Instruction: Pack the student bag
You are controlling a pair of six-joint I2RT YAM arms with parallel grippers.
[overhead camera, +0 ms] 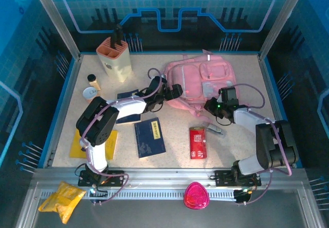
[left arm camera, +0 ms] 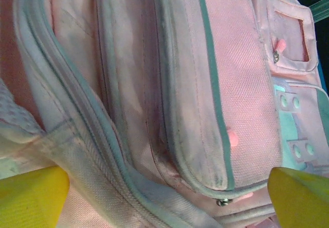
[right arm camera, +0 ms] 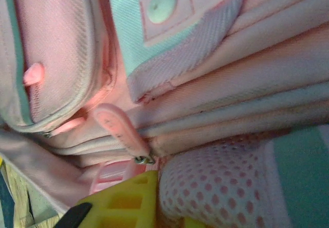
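Student bag lies at back of table, right of centre. Left gripper spread wide at its edge; right gripper beside zip pull, closure unclear. Likely unzipping stage: next needs firm pinch on pull, drawn along track

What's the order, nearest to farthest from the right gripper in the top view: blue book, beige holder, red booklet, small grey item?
From the right gripper:
1. small grey item, just toward the near edge.
2. red booklet, near edge, slightly left.
3. blue book, mid-table, further left.
4. beige holder, far left corner.
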